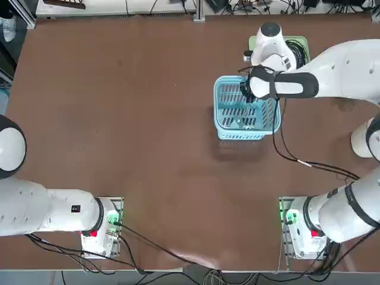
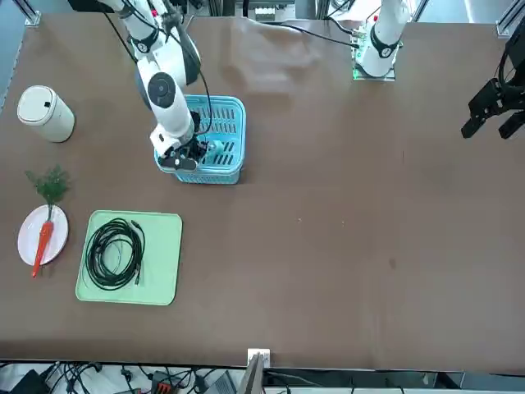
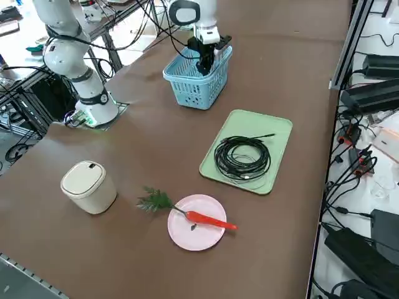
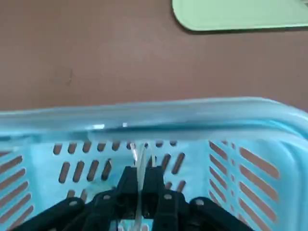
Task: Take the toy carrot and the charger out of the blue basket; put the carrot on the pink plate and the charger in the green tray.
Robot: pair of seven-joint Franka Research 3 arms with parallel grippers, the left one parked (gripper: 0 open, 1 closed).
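Right wrist view, right gripper point(image 4: 140, 185) down inside blue basket point(image 4: 144, 118), fingers pinched on thin white cord point(image 4: 136, 159) of the charger, toy carrot point(image 3: 209, 219) on pink plate point(image 3: 196, 240), green tray point(image 3: 280, 128) holds black cable point(image 3: 242, 159)

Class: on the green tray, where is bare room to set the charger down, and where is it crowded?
On the green tray the black cable coil fills the middle. Bare strips run along the edge away from the pink plate and at the corners.

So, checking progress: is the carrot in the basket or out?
Out. The toy carrot lies on the pink plate, tuft overhanging, far from the blue basket.
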